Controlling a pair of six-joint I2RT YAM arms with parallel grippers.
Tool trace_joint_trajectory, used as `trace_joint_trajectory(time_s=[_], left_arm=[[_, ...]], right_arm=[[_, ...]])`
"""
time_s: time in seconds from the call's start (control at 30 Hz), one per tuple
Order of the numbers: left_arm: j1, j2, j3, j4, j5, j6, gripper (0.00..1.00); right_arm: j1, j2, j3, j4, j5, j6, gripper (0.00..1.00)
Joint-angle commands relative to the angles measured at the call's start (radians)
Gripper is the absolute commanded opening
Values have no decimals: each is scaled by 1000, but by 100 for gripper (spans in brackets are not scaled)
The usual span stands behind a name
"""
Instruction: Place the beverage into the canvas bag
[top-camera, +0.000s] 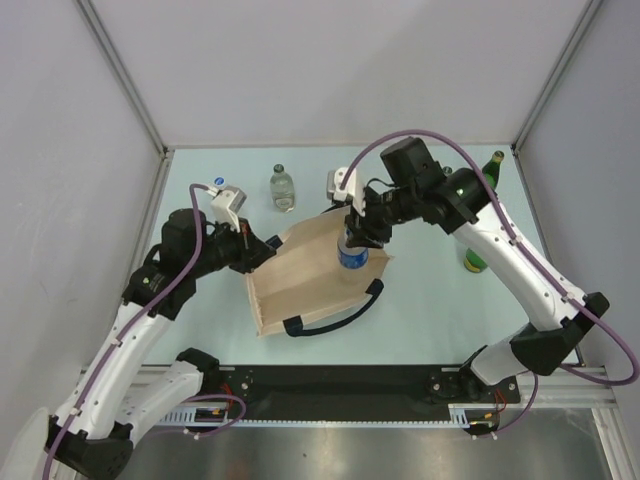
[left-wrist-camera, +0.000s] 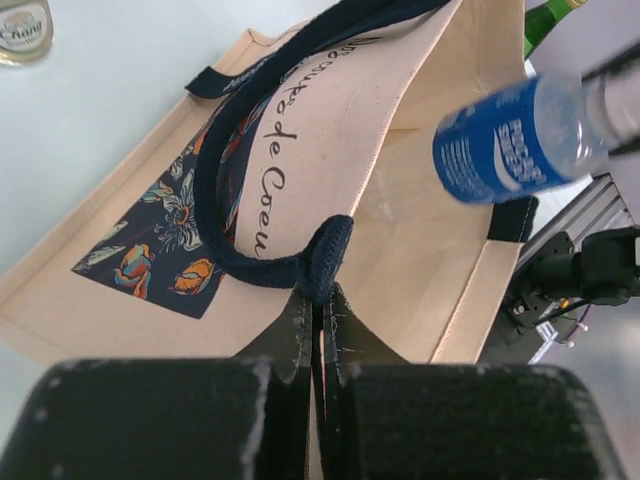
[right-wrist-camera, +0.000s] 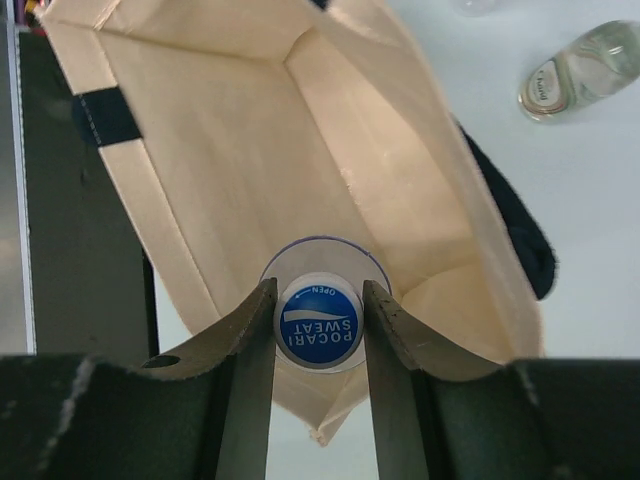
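Note:
The beige canvas bag (top-camera: 300, 275) stands upright mid-table with navy handles and a floral print (left-wrist-camera: 160, 235); its mouth faces up. My left gripper (top-camera: 262, 250) is shut on the bag's navy handle (left-wrist-camera: 325, 262), holding the mouth open. My right gripper (top-camera: 355, 238) is shut on the cap of a blue-labelled Pocari Sweat bottle (top-camera: 352, 255), held over the bag's open mouth. In the right wrist view the blue cap (right-wrist-camera: 319, 323) sits between my fingers above the bag's inside (right-wrist-camera: 270, 150). The bottle also shows in the left wrist view (left-wrist-camera: 520, 140).
A clear glass bottle (top-camera: 283, 188) stands behind the bag; it also shows in the right wrist view (right-wrist-camera: 580, 72). Two green bottles stand at the right, one at the back (top-camera: 493, 168) and one nearer (top-camera: 474, 260). Enclosure walls ring the table.

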Motion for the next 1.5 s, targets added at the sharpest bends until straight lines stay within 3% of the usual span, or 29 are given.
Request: trace_joint_trajectory(time_s=[0.0, 0.33, 0.77, 0.93, 0.97, 1.0, 1.07, 1.1, 1.2, 1.3, 1.47], left_arm=[[-5, 16, -23, 66, 2, -83, 0], [-5, 42, 2, 82, -66, -123, 0], [9, 83, 52, 62, -132, -121, 0], [15, 114, 121, 11, -211, -97, 20], [15, 114, 134, -1, -216, -91, 30], [15, 109, 146, -6, -218, -71, 46], [15, 91, 187, -9, -215, -51, 58], [15, 80, 203, -10, -213, -24, 69], [15, 23, 256, -12, -192, 42, 84], [13, -27, 283, -12, -123, 96, 93], [-3, -46, 228, -13, 25, 129, 100]], right_arm=[[30, -123, -91, 199, 23, -91, 0], [47, -95, -258, 389, 188, -209, 0], [30, 88, -229, 354, 350, -228, 0], [-16, 182, -165, 307, 310, -180, 0], [-25, 193, -154, 303, 308, -177, 0], [-28, 216, -139, 299, 308, -172, 0], [-32, 234, -125, 294, 305, -168, 0], [-34, 242, -121, 294, 302, -160, 0], [-36, 265, -105, 299, 292, -148, 0], [-37, 287, -82, 297, 275, -133, 0], [-37, 323, -27, 293, 255, -106, 0]])
